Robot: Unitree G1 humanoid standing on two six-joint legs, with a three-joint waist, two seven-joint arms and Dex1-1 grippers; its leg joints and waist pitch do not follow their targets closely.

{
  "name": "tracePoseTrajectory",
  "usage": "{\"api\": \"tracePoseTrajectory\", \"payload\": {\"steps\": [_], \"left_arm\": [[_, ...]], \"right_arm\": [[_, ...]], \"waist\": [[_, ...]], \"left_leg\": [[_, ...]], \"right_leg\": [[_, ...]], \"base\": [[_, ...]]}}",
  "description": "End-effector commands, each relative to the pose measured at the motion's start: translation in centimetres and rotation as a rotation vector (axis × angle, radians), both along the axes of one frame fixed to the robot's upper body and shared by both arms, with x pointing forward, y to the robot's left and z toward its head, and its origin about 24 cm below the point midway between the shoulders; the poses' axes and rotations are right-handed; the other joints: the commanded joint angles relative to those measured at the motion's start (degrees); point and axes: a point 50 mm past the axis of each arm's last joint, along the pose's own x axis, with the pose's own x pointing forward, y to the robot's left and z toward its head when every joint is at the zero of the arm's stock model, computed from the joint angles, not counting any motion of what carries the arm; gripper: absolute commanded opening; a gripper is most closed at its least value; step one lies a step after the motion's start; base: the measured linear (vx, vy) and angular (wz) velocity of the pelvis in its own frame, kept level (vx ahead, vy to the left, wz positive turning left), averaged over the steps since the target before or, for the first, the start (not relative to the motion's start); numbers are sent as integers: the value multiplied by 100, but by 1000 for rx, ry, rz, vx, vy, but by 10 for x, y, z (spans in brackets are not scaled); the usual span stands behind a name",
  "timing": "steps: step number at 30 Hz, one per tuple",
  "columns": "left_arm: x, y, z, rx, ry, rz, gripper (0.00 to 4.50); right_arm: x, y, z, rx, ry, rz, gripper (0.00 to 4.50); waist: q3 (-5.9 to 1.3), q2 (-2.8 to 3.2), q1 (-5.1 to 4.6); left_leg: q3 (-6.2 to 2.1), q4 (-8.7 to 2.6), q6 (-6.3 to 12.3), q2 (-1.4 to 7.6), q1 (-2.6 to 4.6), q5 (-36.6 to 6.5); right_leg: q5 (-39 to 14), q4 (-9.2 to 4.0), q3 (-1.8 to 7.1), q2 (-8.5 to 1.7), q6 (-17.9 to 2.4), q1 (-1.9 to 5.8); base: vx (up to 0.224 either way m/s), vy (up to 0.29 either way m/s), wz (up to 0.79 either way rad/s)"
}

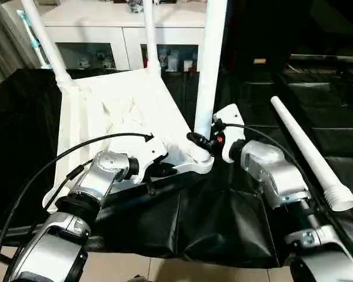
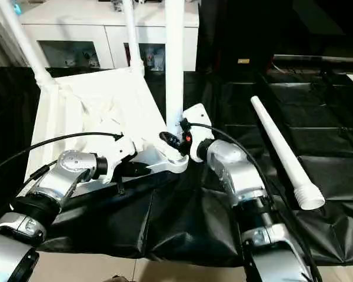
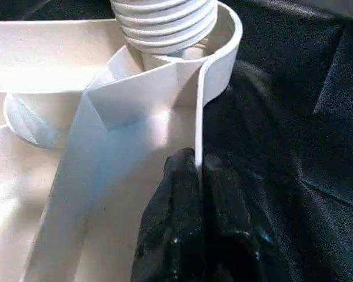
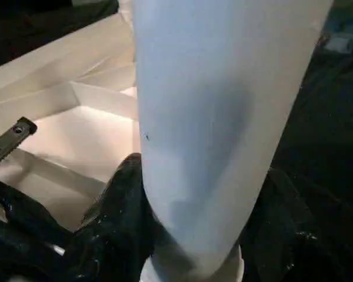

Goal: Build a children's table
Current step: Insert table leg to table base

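Three legs are standing up out of the upside-down table top right now, and a fourth leg is lying loose on the black-covered counter, well off to the robot's right with its threaded end pointing toward the near edge. The top sits on the left half of the counter, underside up, with its ribs and raised rim facing the camera. Two of the upright legs, the far left leg and the far middle leg, are in the back corners, and the near leg rises from the rounded corner socket closest to the robot. The left end effector is pinched closed on the thin rim wall of the top just beside that socket, one black finger on each side of it. The right end effector is wrapped around the bottom of the near leg, fingers either side of the tube just above the socket; looks like a proper grip, though the wrist view is mostly tube so I can't see both pads clearly. Behind the counter is a white cabinet with glass doors.
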Motion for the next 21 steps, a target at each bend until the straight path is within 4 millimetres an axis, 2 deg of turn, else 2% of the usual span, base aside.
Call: {"api": "tracePoseTrajectory", "payload": {"steps": [1,7,15,16,21], "left_arm": [[-4,-2,-4,-41,10,22,0],[-2,-2,-5,-36,1,28,0],[-2,-1,-4,-43,-3,33,0],[-2,-1,-4,-42,-5,32,0],[-3,-1,-4,-42,-5,31,0]], "right_arm": [[-8,-10,-29,-80,147,-22,185],[-12,-9,-26,-65,152,7,185],[-16,-13,-22,-66,158,9,185],[-17,-13,-22,-66,157,11,185],[-20,-13,-18,-65,156,25,185]], "waist": [[-326,-116,14],[-328,-123,20],[-312,-136,20],[-311,-153,17],[-321,-143,31]], "left_leg": [[-186,-425,50,346,117,-1149],[-186,-435,61,352,119,-1125],[-189,-449,52,355,120,-1162],[-185,-449,52,350,117,-1174],[-187,-455,38,363,124,-1120]], "right_leg": [[-1210,-528,286,-548,-1069,178],[-1143,-527,286,-549,-1052,183],[-1311,-551,289,-559,-1013,172],[-1335,-555,289,-550,-994,177],[-1271,-550,294,-560,-977,170]], "base": [[0,0,0],[0,0,0],[0,0,0],[0,0,0],[0,0,0]]}}
